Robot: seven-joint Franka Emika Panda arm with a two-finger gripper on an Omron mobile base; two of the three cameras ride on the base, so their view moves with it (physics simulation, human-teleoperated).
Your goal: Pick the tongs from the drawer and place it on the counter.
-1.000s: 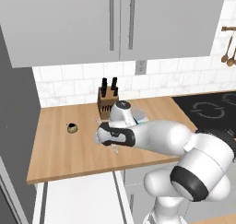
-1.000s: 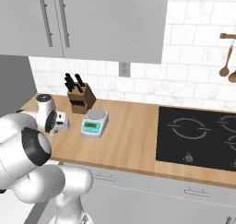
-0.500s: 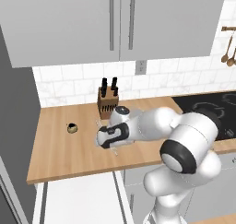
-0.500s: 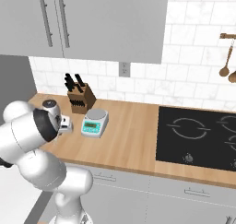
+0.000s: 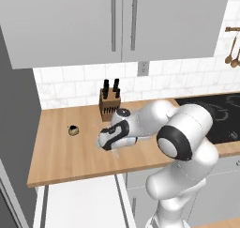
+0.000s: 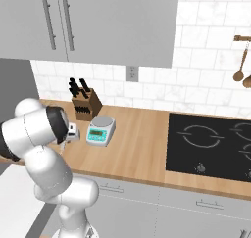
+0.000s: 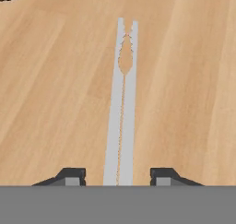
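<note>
Moved: end effector point(image 7: 118, 174) fingers now parted | tongs point(image 7: 120, 103) flat on counter point(image 7: 55, 103), free between them.

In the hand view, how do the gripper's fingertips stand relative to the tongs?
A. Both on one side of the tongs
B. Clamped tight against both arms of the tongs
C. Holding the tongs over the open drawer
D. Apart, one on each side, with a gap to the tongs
D: the gripper is open, and wood of the counter shows between each fingertip and the tongs.
</note>
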